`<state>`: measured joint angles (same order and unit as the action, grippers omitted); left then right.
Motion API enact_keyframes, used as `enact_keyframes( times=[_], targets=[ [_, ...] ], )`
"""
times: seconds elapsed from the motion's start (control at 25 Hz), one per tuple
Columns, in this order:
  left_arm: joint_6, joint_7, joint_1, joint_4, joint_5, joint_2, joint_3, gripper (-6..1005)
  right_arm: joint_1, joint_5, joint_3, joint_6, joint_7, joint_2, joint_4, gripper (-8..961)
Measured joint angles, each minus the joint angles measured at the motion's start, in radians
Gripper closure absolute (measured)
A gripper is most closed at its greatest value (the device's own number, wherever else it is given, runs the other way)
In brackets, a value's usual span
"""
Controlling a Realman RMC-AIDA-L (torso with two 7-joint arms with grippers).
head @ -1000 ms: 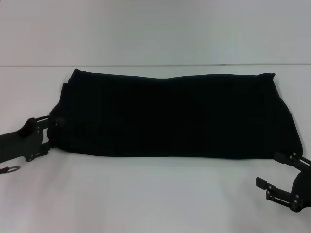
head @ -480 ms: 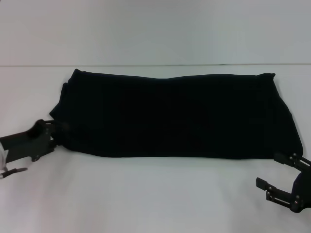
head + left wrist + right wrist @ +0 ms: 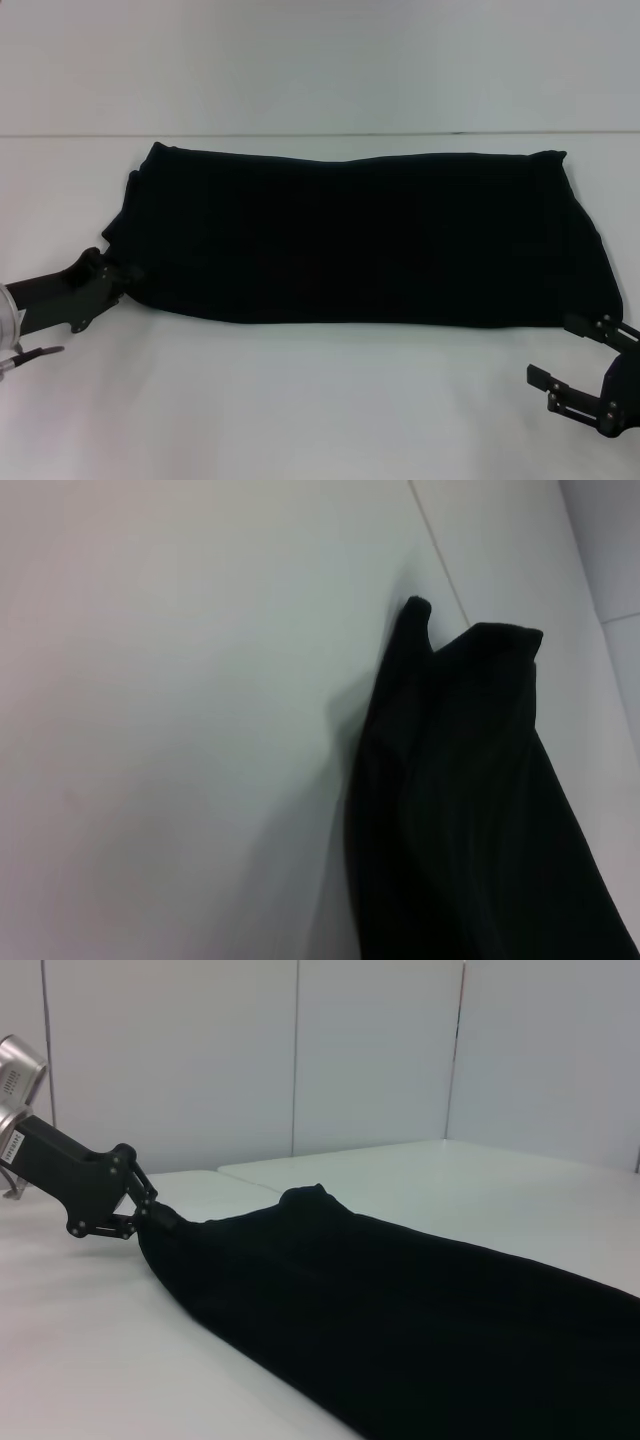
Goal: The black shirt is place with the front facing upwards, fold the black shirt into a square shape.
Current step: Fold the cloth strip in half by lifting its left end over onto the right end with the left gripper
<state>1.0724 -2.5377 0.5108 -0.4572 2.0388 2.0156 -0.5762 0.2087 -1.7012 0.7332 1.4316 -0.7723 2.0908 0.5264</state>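
The black shirt lies as a long folded band across the white table, plain black side up, with no lettering showing. My left gripper sits at the band's near-left corner, its fingers drawn together into the cloth. The right wrist view shows that same gripper pinching the far end of the shirt. In the left wrist view only the shirt's bunched end shows. My right gripper hovers open above the table by the near-right corner, one finger at the cloth's edge.
A seam line runs across the table behind the shirt. Pale wall panels stand beyond the table. Bare white surface stretches in front of the shirt between the two arms.
My left gripper has slid nearer and slightly inward along the shirt's left end, and its fingers have drawn together on the corner. The right arm and the shirt's outline stay as they were.
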Motion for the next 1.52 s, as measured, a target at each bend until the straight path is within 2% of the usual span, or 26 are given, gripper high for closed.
enact_keyframes(
  times=[0.08, 0.2, 0.6, 0.92, 1.0, 1.32, 1.52],
  targets=[
    [-0.001, 0.002, 0.0, 0.0, -0.002, 0.0, 0.006, 879, 0.001, 0.0, -0.001, 0.0, -0.001, 0.0, 0.0, 114],
    [0.001, 0.03, -0.001, 0.004, -0.012, 0.0, 0.018, 938, 0.003, 0.0, -0.001, 0.0, -0.001, 0.001, 0.0, 114],
    [0.01, 0.038, -0.029, 0.001, -0.02, 0.002, 0.022, 938, 0.006, 0.006, -0.007, 0.0, -0.002, 0.002, -0.003, 115],
    [0.041, 0.086, -0.095, -0.014, -0.078, -0.008, 0.063, 939, 0.014, 0.009, -0.044, 0.0, -0.002, 0.002, -0.01, 115],
    [0.042, 0.092, -0.106, -0.021, -0.079, -0.016, 0.083, 939, 0.019, 0.009, -0.05, -0.002, -0.002, 0.002, -0.011, 115],
    [0.046, 0.102, -0.127, -0.023, -0.073, -0.078, 0.161, 937, 0.042, 0.009, -0.058, -0.015, -0.002, 0.001, -0.023, 115],
    [0.087, 0.105, -0.117, -0.025, -0.076, -0.086, 0.172, 930, 0.043, 0.009, -0.061, -0.026, -0.002, 0.001, -0.03, 115]
  ],
)
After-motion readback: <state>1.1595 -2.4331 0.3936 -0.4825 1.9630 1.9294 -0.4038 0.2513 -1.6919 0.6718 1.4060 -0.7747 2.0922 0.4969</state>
